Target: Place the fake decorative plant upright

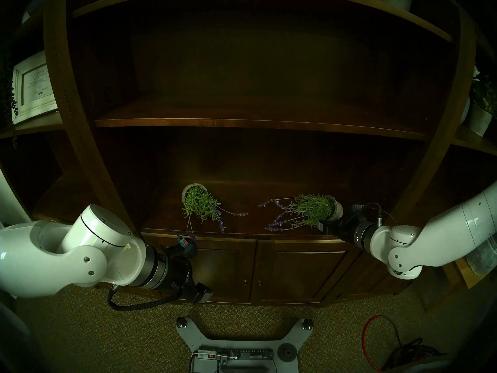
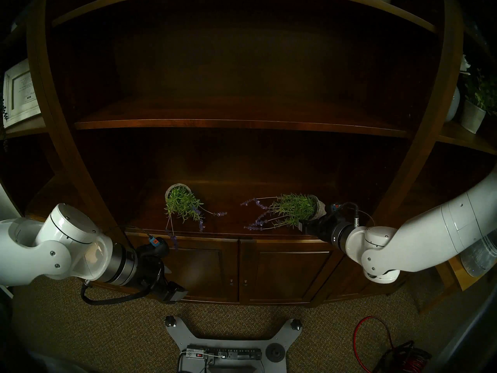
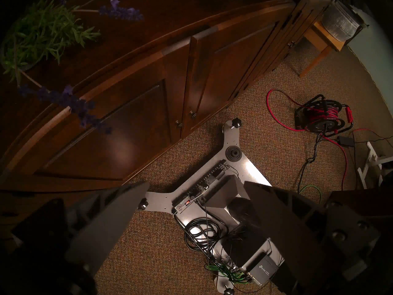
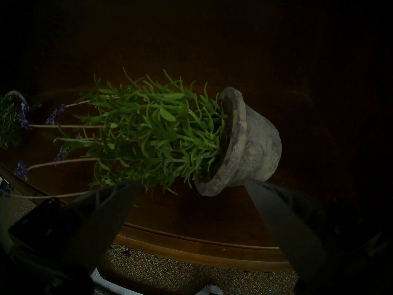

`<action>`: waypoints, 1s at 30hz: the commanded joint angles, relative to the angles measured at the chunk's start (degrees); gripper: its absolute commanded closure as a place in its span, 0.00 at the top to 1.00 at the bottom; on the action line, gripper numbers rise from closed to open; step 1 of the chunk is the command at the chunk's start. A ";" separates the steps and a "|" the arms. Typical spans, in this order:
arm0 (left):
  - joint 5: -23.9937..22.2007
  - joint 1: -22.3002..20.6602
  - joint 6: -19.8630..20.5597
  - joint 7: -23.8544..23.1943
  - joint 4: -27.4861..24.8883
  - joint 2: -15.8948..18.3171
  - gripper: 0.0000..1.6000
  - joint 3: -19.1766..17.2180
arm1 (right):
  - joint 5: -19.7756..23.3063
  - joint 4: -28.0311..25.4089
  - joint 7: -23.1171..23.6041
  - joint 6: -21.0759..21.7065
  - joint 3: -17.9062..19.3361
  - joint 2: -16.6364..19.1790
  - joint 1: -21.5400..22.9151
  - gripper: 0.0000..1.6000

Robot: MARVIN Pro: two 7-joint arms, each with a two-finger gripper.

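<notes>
Mottled grey pot [image 4: 251,143], green leaves [image 4: 148,137], purple flowers [image 4: 23,115].

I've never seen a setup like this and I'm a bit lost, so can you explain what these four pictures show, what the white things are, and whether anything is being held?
The white things are a robot's two arms, each ending in a black two-fingered gripper. The two wide pictures come from cameras on its head, facing a dark wooden cabinet. The other two come from a camera on each wrist. On the cabinet's counter lie two small fake lavender plants in grey pots, both tipped over: the left plant and the right plant. The right gripper is open, right up at the right plant's pot but not gripping it. The left gripper is open too, pointing down at the carpet and the robot's own grey base. Nothing is held.
</notes>
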 commanded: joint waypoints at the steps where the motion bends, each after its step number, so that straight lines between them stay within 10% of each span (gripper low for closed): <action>1: 0.00 -0.72 0.06 0.07 -0.14 -0.14 1.00 -0.79 | -0.63 -0.11 0.01 -1.14 1.49 -0.48 0.93 1.00; 30: 0.00 -0.72 0.07 0.07 -0.14 -0.14 1.00 -0.80 | 0.47 0.22 -2.37 -1.21 4.16 -2.49 0.04 1.00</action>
